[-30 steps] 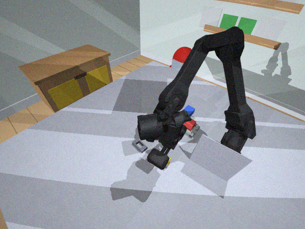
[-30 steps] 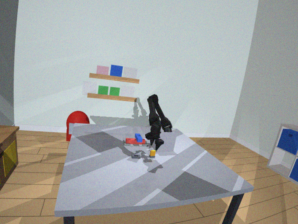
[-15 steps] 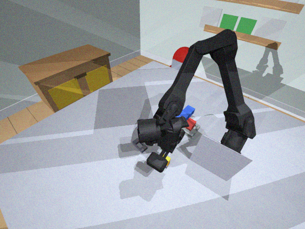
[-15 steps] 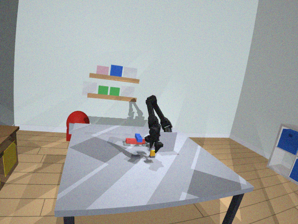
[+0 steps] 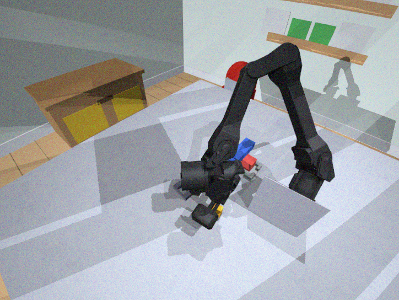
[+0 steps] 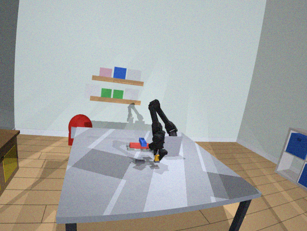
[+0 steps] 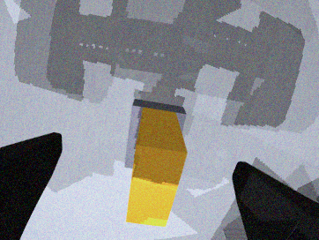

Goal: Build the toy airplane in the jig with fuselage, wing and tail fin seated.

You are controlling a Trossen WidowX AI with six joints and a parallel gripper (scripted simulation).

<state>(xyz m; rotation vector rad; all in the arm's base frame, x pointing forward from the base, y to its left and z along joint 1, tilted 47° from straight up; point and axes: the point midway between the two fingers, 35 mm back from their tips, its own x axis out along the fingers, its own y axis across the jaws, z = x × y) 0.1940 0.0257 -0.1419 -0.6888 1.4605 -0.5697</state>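
My gripper [image 5: 220, 203] [image 6: 157, 152] [image 7: 150, 158] is open and low over the yellow tail fin [image 5: 220, 211] [image 6: 156, 157] [image 7: 154, 169]. The fin stands upright in a small dark-edged holder [image 6: 156, 161] [image 7: 159, 106]. In the wrist view it is between the spread fingertips, with a gap on each side. The red fuselage [image 5: 248, 162] [image 6: 135, 145] lies in the pale grey cradle [image 5: 249, 175] behind the gripper. The blue wing [image 5: 247, 145] [image 6: 142, 142] lies across its top. The arm hides part of the fuselage, and the wing's tab is not visible.
An empty dark rectangular holder [image 6: 140, 161] lies beside the fin's holder, partly behind the wrist in the top view. A grey upright panel [image 5: 290, 206] [image 6: 173, 146] stands near the arm's base, to the gripper's right. Shelves and cabinets are well away.
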